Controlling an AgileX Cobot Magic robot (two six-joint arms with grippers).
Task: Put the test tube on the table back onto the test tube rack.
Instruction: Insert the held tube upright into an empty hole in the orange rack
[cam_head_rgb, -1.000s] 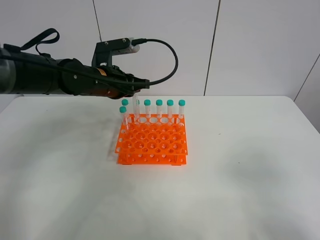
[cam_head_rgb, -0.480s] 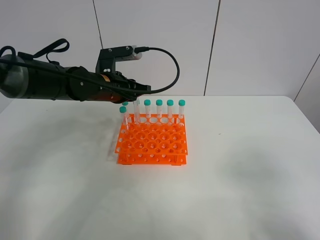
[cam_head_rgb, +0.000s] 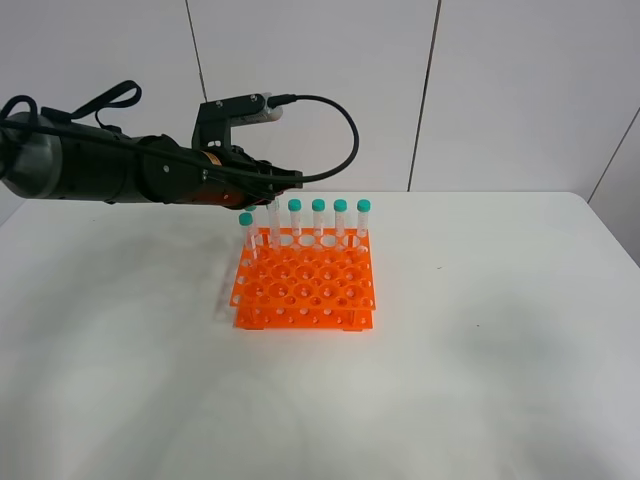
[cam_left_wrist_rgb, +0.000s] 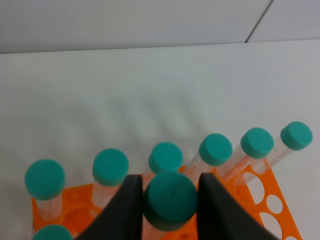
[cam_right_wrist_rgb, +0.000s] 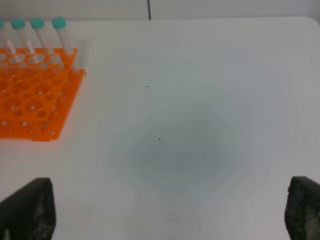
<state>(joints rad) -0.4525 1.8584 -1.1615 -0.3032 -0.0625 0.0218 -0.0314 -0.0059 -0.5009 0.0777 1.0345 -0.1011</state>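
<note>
Fingers (cam_left_wrist_rgb: 122, 212) tight around test tube (cam_left_wrist_rgb: 170, 200)

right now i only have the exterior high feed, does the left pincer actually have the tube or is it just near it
observer: yes. The left wrist view shows the left pincer shut on the test tube, clamping its teal cap on both sides.
operator: anything crowding it
observer: a row of six capped tubes stands close beside the held cap.
operator: where's the right pincer, not in my feed
observer: the right pincer is open and empty over the table, the test tube rack off to one side.
</note>
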